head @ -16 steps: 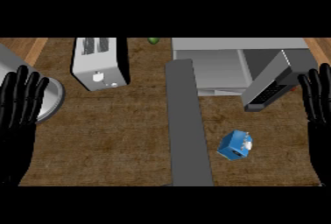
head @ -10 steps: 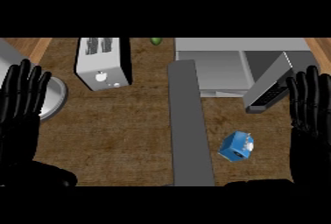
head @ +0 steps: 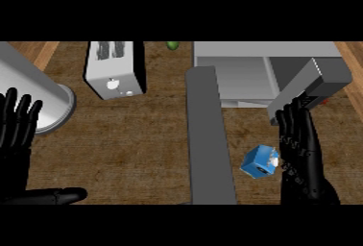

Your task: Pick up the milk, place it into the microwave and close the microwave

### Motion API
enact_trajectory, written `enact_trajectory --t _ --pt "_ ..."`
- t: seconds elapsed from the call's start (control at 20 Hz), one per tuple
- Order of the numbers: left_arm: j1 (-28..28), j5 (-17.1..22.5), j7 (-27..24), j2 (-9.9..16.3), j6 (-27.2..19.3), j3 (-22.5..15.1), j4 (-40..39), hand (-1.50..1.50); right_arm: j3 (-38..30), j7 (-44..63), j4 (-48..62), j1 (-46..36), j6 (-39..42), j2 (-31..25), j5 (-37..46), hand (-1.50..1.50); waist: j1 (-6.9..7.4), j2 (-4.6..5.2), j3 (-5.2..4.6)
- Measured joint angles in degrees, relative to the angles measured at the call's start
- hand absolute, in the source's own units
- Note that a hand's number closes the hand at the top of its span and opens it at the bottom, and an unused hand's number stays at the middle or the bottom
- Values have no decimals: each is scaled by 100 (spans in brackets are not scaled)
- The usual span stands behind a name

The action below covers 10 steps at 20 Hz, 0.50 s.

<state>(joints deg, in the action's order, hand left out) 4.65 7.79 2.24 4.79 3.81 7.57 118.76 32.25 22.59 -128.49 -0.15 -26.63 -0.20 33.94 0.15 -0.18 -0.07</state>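
Observation:
The milk (head: 260,162) is a small blue carton lying on the wooden counter, right of a grey strip. My right hand (head: 300,149) is open with straight fingers, just to the carton's right and close to it; I cannot tell whether they touch. The microwave (head: 266,72) stands at the back right with its door (head: 312,86) swung open toward me. My left hand (head: 18,132) is open at the view's left edge, far from the carton, thumb (head: 53,196) stretched out low.
A white toaster (head: 114,69) stands at the back left. A grey round pot (head: 35,93) sits at the far left. A long grey strip (head: 209,139) runs down the middle of the counter. A small green thing (head: 172,45) lies at the back edge.
My right hand has moved left and inward, from the right edge to beside the milk. The left hand has shifted slightly lower in the view. The milk has not moved.

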Motion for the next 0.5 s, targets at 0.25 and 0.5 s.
enact_trajectory --t 0.25,0.5 --pt "581 429 -153 73 378 260 269 -150 285 616 22 -73 -349 -2 764 -150 13 1 0" --pt "1000 752 -152 145 669 527 571 -150 512 663 169 286 -699 0 1090 -150 9 4 5"
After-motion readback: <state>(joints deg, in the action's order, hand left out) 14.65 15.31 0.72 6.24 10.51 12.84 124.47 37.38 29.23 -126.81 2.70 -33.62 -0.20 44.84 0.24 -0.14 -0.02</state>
